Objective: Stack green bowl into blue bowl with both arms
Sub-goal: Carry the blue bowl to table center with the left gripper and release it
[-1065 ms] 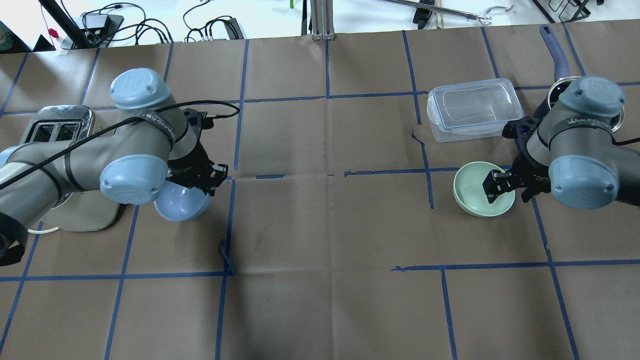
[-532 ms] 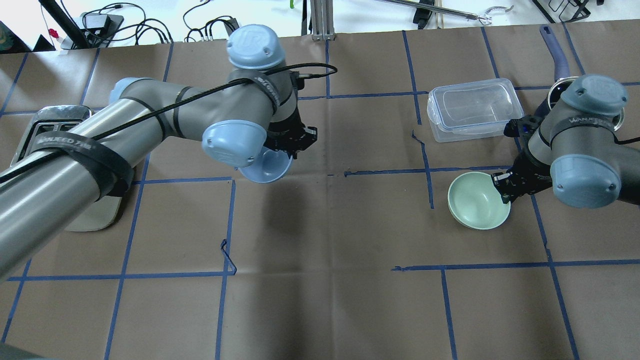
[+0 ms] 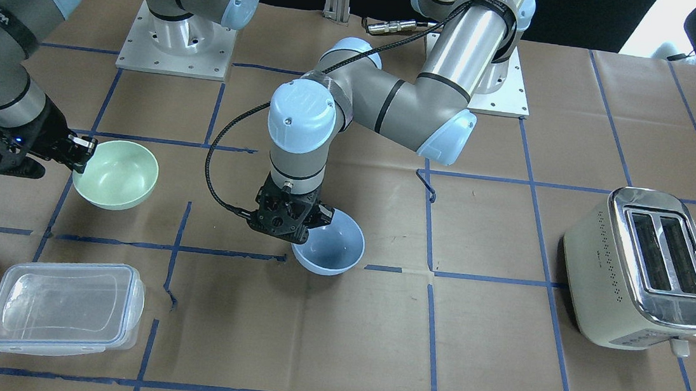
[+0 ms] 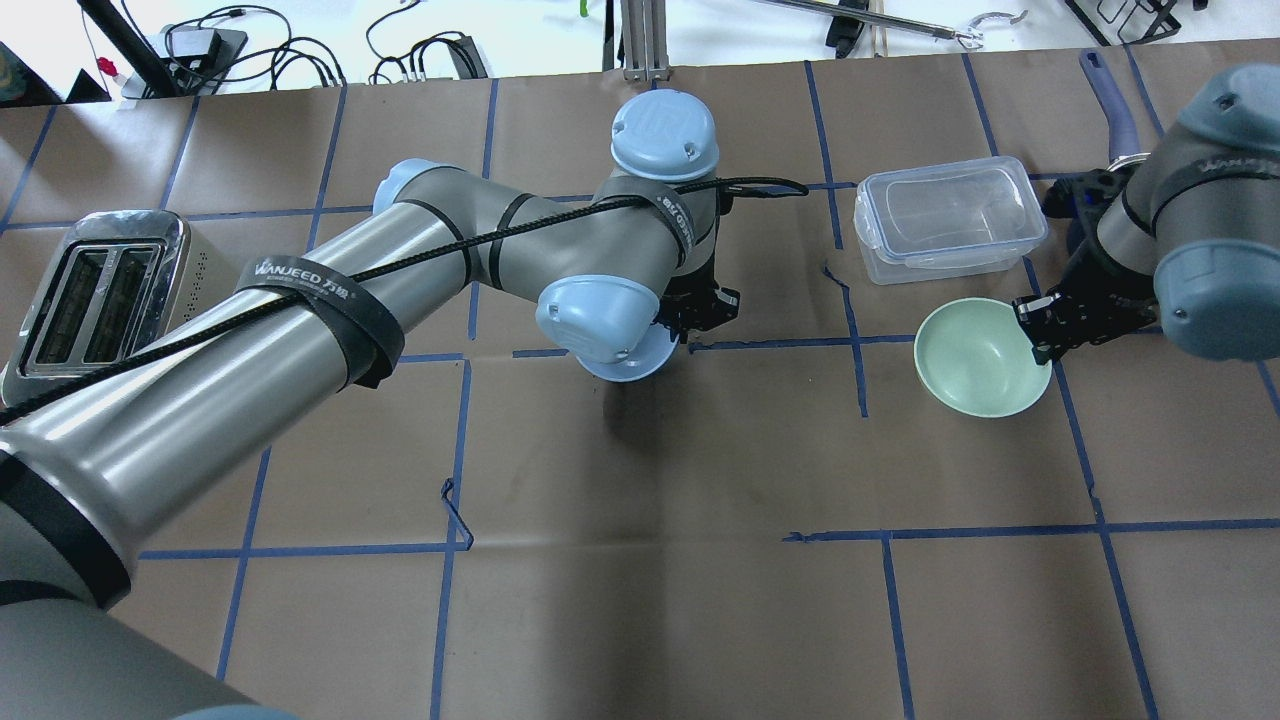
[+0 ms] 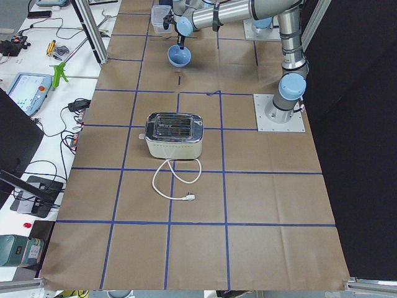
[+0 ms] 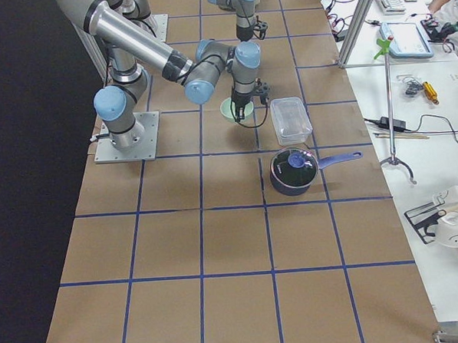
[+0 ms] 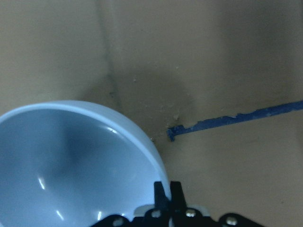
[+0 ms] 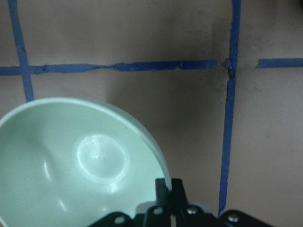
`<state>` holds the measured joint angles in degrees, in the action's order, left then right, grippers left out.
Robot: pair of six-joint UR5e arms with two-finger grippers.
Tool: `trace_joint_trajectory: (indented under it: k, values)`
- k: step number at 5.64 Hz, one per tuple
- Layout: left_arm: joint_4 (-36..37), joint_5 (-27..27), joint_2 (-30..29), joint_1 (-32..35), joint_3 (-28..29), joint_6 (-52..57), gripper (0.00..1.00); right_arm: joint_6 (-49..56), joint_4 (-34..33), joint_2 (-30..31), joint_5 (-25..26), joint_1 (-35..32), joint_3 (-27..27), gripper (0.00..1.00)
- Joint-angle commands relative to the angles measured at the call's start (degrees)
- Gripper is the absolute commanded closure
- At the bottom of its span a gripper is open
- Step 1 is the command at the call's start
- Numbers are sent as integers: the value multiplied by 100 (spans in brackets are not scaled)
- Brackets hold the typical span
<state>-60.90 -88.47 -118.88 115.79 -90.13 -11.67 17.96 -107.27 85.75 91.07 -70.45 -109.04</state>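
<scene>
The pale blue bowl [image 3: 332, 245] is near the table's middle, held by its rim in my left gripper [image 3: 311, 217], which is shut on it. In the overhead view the left arm hides most of the bowl [image 4: 625, 362]. The left wrist view shows the fingertips [image 7: 165, 191] pinching the rim of the blue bowl [image 7: 71, 161]. The mint-green bowl [image 3: 117, 174] is held by its rim in my right gripper [image 3: 80, 154], also shut. In the overhead view the green bowl [image 4: 980, 357] is right of centre, well apart from the blue one. It also shows in the right wrist view [image 8: 80, 161].
A clear lidded container [image 4: 950, 215] stands just behind the green bowl. A dark pot [image 6: 294, 172] with a long handle is at the far right. A cream toaster [image 4: 100, 290] stands at the left, its cord [image 5: 177, 186] trailing on the brown paper.
My left arm has carried the blue bowl from beside the toaster to near the table's middle. My right gripper has shifted the green bowl slightly back and right.
</scene>
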Motion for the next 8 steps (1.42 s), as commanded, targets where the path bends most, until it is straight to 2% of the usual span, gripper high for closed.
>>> trace_joint_trajectory:
  k: [1, 2, 3, 4, 5, 6, 8]
  values:
    - [25, 23, -170, 101, 48, 288, 93, -29, 1921, 117, -2, -12, 1475, 95]
    - [25, -12, -214, 102, -30, 296, 55, -29, 2408, 117, -11, -21, 1908, 95]
    - [51, 5, -127, 110, 4, 297, 2, -29, 2500, 117, -2, -47, 1974, 95]
    - [-105, 23, 144, 93, 56, 340, 2, -29, 2501, 117, -11, -65, 1974, 95]
    - [-759, 32, 703, -46, 92, 367, 2, -29, 2501, 108, -11, -65, 1948, 95]
    - [-1566, 67, 1509, -413, 5, 376, 2, -186, 2483, 74, -54, -65, 1939, 95]
    - [-3140, 32, 2620, -1370, 65, 498, 2, -728, 2413, 29, -72, -466, 1922, 95]
